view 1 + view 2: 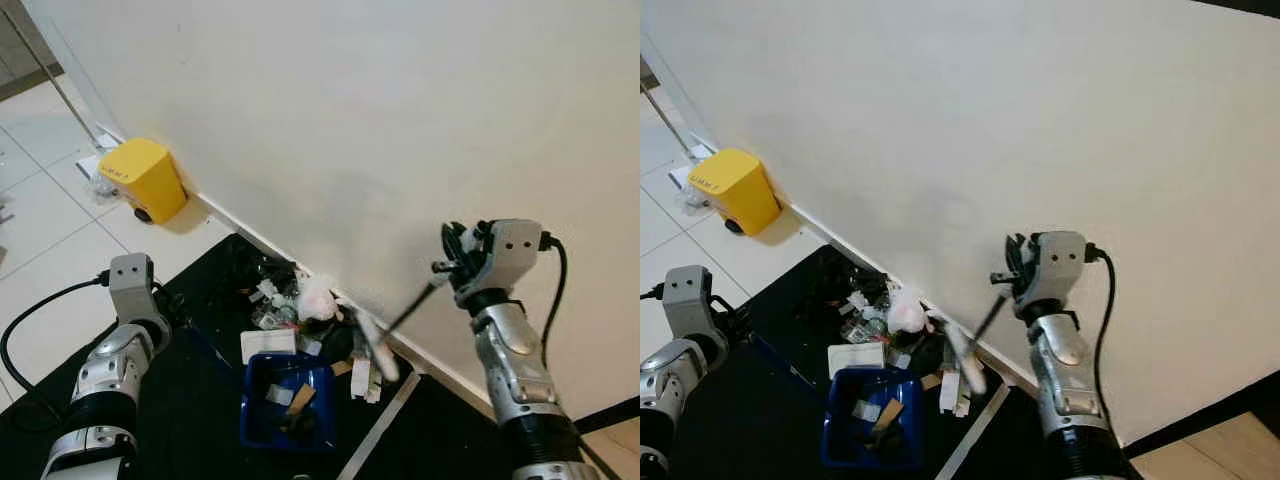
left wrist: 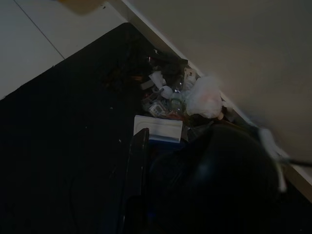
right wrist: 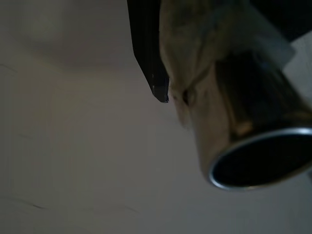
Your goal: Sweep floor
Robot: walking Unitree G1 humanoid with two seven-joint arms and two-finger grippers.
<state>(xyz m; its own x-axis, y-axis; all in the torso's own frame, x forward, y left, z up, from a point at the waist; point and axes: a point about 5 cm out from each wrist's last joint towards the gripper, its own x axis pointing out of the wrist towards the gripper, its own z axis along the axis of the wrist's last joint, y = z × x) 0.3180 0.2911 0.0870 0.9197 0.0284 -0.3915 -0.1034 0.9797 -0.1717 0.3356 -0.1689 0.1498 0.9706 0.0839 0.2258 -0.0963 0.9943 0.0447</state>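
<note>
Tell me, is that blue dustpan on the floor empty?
Not empty. The blue dustpan already holds a few scraps, while most litter lies outside by the wall.

A thin black-handled broom with a blurred pale head (image 1: 378, 345) is tilted against the litter heap (image 1: 295, 305) by the wall; a blue plastic dustpan (image 1: 288, 402) lies just beside, holding scraps.

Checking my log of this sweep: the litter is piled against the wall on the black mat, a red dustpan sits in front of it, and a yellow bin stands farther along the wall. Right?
One detail is off: the dustpan is blue, not red, as the left eye view shows. The litter does lie against the wall on the black mat, and the yellow bin stands farther along.
</note>
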